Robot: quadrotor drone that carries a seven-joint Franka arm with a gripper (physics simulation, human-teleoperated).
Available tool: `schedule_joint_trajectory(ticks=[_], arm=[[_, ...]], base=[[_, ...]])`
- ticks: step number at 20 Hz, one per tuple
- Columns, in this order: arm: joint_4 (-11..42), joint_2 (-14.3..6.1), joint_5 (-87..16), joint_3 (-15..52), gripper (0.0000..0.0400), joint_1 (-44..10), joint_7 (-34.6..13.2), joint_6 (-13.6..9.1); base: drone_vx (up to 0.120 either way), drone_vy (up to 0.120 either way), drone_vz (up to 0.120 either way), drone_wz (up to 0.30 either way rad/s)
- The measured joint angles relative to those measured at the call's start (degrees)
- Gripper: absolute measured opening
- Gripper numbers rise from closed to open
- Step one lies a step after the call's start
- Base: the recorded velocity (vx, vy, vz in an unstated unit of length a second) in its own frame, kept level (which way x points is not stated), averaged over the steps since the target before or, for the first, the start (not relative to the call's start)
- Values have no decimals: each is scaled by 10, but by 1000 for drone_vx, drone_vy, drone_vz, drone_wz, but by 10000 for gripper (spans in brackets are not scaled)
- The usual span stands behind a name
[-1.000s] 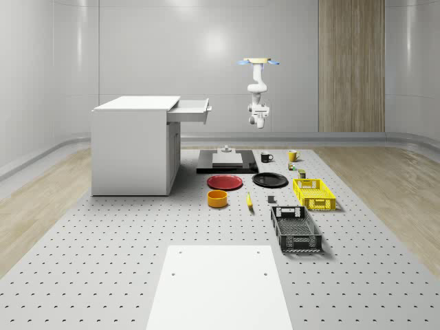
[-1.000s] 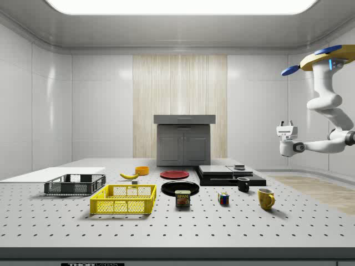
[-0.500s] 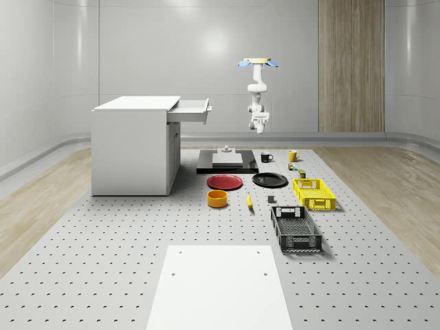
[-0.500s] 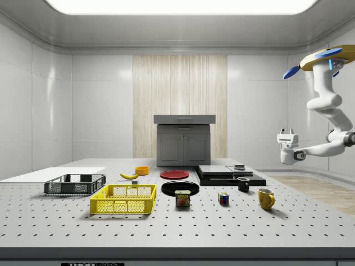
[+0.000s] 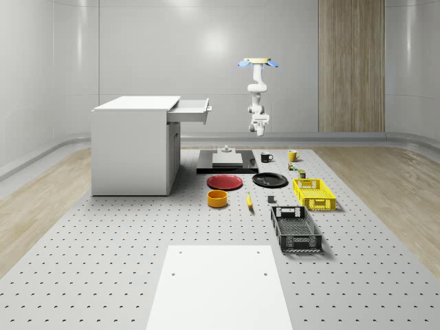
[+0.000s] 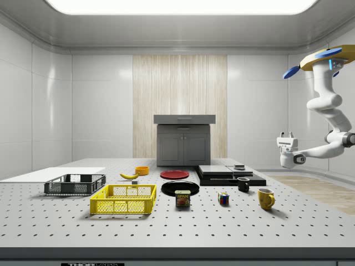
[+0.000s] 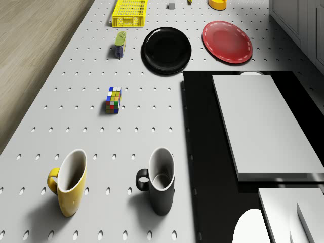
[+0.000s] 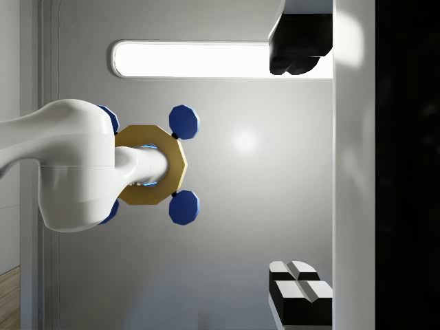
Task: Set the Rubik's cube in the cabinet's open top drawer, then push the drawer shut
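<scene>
A: Where's the Rubik's cube?

B: On the pegboard table, between a can and two mugs. Small, stiff, probably light; grip opposite flat faces.

A: The robot?

B: The drone hovers high beside the table (gripper pointing up, fingers wide apart, empty). The drawer is open.

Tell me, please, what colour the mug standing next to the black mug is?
The mug is yellow, clearest in the drone view beside the black mug.
</scene>
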State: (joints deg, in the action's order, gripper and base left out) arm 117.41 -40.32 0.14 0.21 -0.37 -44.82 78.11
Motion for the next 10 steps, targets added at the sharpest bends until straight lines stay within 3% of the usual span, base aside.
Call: schedule_joint_trajectory(ticks=[3, 10], arm=[[-3, 1, 0, 0, 400, 0, 0, -1], [-4, 0, 0, 1, 400, -1, 0, 1]], base=[[13, 93, 0, 0], [120, 120, 0, 0]])
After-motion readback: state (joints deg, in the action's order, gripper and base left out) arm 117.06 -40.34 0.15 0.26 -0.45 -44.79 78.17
